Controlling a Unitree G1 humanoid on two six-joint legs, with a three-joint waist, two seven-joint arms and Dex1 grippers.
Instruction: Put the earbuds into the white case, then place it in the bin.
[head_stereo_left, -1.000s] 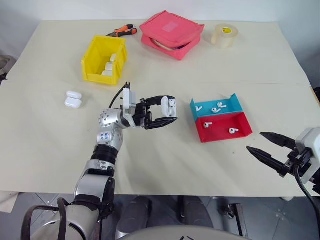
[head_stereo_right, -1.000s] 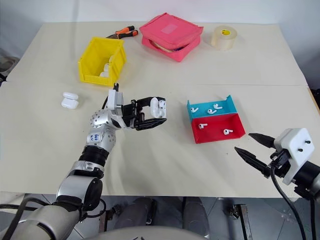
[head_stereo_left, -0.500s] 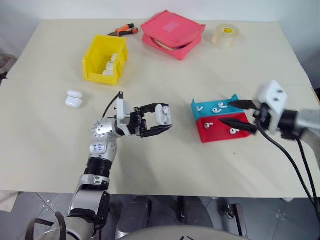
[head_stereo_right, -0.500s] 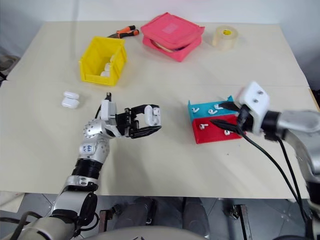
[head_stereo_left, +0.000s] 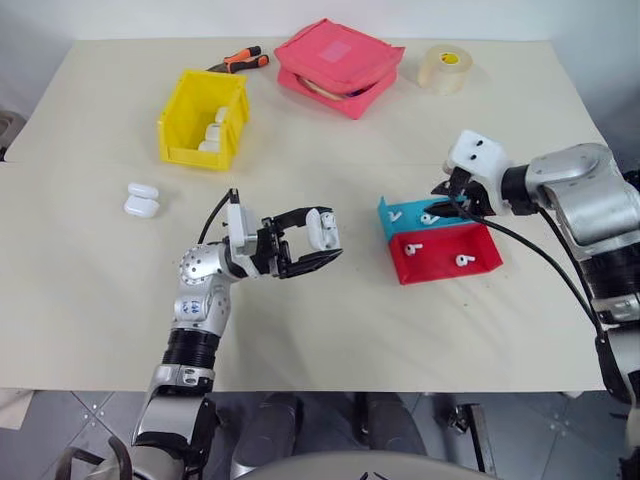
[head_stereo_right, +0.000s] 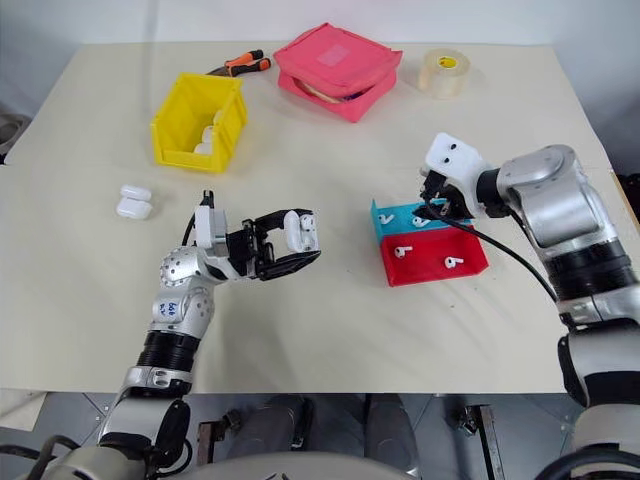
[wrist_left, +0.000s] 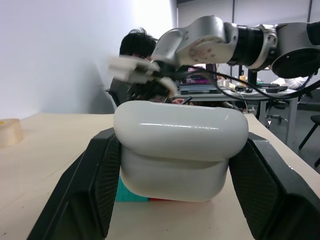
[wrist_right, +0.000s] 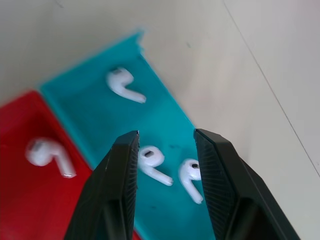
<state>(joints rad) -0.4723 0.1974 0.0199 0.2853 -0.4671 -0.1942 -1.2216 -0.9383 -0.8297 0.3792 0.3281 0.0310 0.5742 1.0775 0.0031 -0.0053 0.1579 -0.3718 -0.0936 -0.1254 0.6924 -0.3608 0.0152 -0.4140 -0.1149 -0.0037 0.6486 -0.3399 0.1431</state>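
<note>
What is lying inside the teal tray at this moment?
Three white earbuds lie in the teal tray, two of them between the open fingers of the right gripper. Those fingers cover the tray's near end, so that part cannot be seen.

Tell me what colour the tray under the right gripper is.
Teal tray, clearest in the right wrist view.

My head views are bright and evenly lit from overhead, and shadows on the table (head_stereo_left: 330, 330) fall short and soft. Through my left wrist camera the white case (wrist_left: 180, 150) carries a pale streak of glare, and the arm behind it smears with motion. My right wrist camera sees the teal tray (wrist_right: 150, 120) slightly blurred.
</note>
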